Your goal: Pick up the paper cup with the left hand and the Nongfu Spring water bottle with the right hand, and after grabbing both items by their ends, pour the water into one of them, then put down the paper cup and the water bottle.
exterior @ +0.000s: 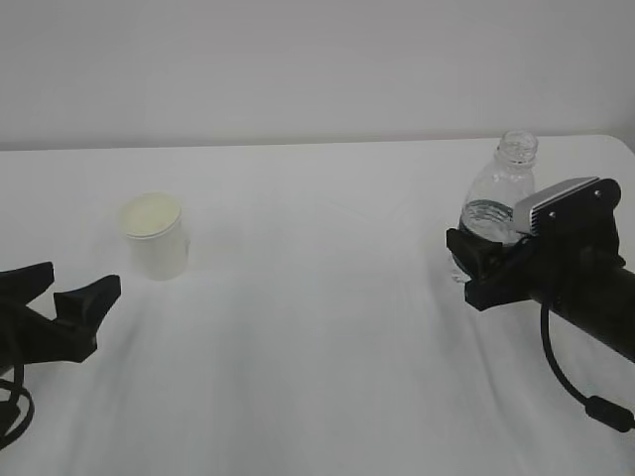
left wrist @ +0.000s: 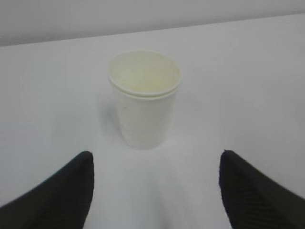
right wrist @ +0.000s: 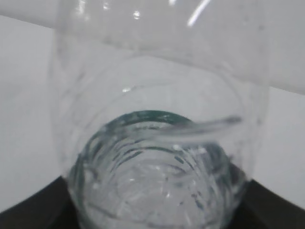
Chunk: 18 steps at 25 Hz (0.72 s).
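The white paper cup [exterior: 156, 238] stands upright on the table's left side, cream inside showing. In the left wrist view the paper cup [left wrist: 144, 102] sits straight ahead, a short gap beyond my left gripper [left wrist: 156, 153]. The left gripper [exterior: 84, 275] is open, low over the cloth, nothing between its fingers. The clear, capless Nongfu Spring water bottle [exterior: 501, 193] stands upright at the right with my right gripper [exterior: 464, 268] shut around its lower body. The bottle [right wrist: 157, 143] fills the right wrist view between the black fingers [right wrist: 43, 205]. Water [exterior: 486, 216] lies in its lower part; the label is hidden.
A white cloth covers the table [exterior: 327, 347], which ends at a pale wall behind. A black cable [exterior: 571, 387] hangs from the right arm near the front right corner. Bare cloth separates the cup and the bottle.
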Motion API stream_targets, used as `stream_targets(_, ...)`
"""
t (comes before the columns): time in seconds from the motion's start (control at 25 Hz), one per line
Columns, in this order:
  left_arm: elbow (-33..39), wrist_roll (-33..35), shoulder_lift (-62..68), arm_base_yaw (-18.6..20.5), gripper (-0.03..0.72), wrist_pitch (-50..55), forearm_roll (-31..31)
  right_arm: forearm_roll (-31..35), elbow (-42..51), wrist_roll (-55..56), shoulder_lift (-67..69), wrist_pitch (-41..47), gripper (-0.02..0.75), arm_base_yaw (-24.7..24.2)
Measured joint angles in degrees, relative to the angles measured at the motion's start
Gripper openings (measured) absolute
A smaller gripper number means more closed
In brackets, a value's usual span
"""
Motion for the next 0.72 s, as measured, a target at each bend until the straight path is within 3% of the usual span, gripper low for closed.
stream_targets(0.4, -3.7, -0.4, 0.1, 8.7, 0.587, 1.5, 11.8, -1.5, 0.0, 0.0, 0.0, 0.1, 0.469, 0.0)
stream_targets(0.72, -7.0, -2.5, 8.3, 10.8, 0.587, 1.1, 17.4, -1.7, 1.7, 0.0, 0.0, 0.1, 0.469, 0.0)
